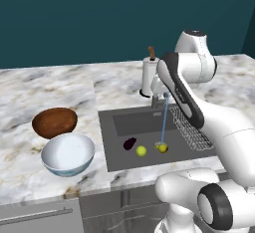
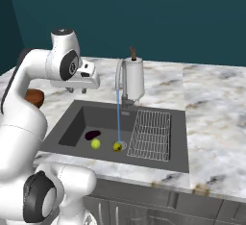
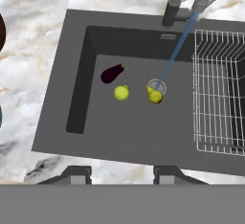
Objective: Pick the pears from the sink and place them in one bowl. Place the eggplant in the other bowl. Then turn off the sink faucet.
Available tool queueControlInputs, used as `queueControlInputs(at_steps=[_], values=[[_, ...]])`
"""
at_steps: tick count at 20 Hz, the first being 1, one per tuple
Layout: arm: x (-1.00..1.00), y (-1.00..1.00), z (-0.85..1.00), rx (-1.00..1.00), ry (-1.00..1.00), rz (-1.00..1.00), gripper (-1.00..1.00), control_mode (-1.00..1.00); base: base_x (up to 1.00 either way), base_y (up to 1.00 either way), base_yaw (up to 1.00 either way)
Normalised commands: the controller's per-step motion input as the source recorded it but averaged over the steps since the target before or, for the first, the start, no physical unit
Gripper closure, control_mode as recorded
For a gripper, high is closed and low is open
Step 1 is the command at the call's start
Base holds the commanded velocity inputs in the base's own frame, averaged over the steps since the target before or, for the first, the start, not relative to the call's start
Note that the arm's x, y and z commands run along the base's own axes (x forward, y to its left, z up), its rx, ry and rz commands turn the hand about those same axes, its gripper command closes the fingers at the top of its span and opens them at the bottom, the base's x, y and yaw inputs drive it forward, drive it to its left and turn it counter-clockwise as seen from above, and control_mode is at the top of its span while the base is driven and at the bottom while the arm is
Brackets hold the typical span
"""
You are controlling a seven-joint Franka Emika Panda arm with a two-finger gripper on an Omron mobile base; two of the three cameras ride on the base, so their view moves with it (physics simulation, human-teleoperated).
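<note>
Two yellow-green pears (image 3: 121, 92) (image 3: 154, 95) lie on the floor of the dark grey sink (image 3: 124, 132); the right one rests on the drain under the water stream. The dark purple eggplant (image 3: 112, 73) lies just beyond the left pear. From the base views the pears (image 1: 141, 151) (image 1: 162, 148) and eggplant (image 1: 130, 143) sit near the basin's front. My gripper (image 2: 77, 91) hovers high above the sink's front part, left of the rack, open and holding nothing. The faucet (image 2: 118, 75) runs a thin blue stream (image 2: 118, 118). The white and blue bowl (image 1: 67, 153) and the wooden bowl (image 1: 55, 122) stand on the counter left of the sink.
A wire rack (image 2: 151, 135) fills the sink's right side. A white cylinder with a brown top (image 2: 133, 77) stands behind the faucet. Marble counter (image 1: 50, 87) surrounds the basin, and a dark teal wall rises behind it.
</note>
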Motion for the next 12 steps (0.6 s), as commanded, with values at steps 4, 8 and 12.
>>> queueControlInputs(at_steps=[4,8,12], values=[[0.0,0.0,0.0,0.0,-0.05,0.0,-1.0,-1.0,0.0,0.0,0.0],[0.0,0.01,-0.09,0.0,-0.12,0.0,-1.0,-1.0,0.0,0.0,0.0],[0.0,0.02,-0.23,0.0,-0.03,0.0,-1.0,-1.0,0.0,0.0,0.0]])
